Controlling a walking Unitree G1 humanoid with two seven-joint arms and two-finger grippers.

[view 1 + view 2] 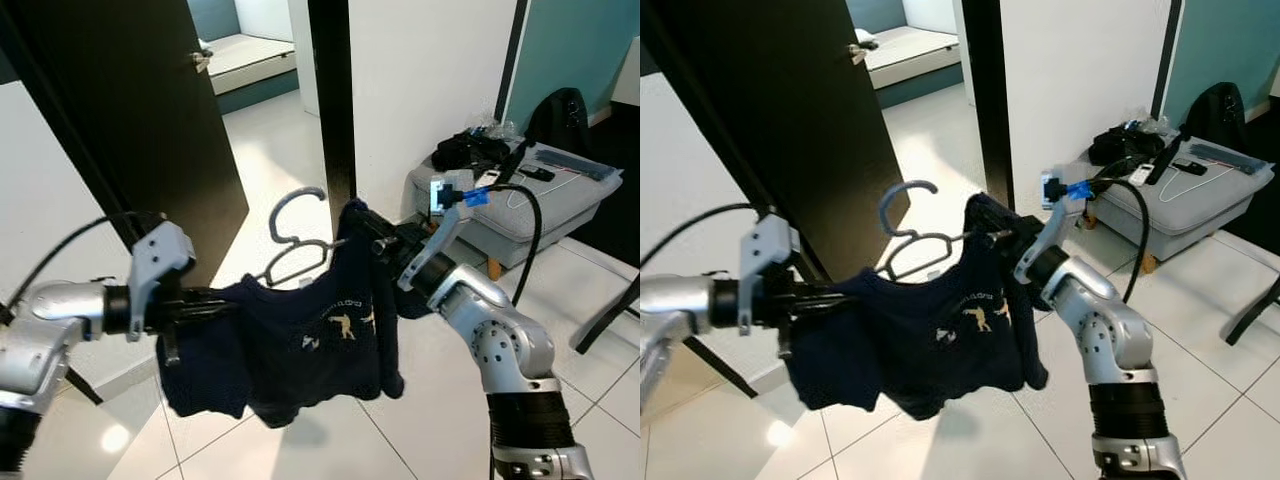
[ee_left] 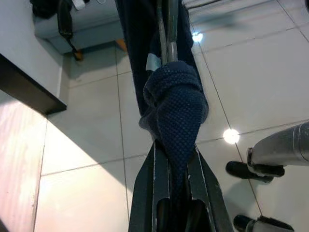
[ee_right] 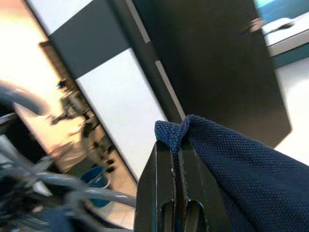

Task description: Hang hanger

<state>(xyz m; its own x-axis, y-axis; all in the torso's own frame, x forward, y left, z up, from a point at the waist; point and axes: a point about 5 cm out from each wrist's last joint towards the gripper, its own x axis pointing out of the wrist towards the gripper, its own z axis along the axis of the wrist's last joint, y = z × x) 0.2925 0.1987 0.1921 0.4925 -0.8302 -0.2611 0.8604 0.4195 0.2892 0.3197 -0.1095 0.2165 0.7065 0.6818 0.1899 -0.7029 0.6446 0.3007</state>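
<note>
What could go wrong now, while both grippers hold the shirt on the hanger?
The left gripper and right gripper pinch only the navy shirt, so the grey hanger might slip out. Its hook points up freely and may catch the dark door nearby.

Navy knit shirt (image 1: 300,345) with small gold print, grey hanger (image 1: 295,235), dark brown door (image 1: 140,110), white glossy floor tiles (image 1: 420,420), teal wall (image 1: 575,45)
</note>
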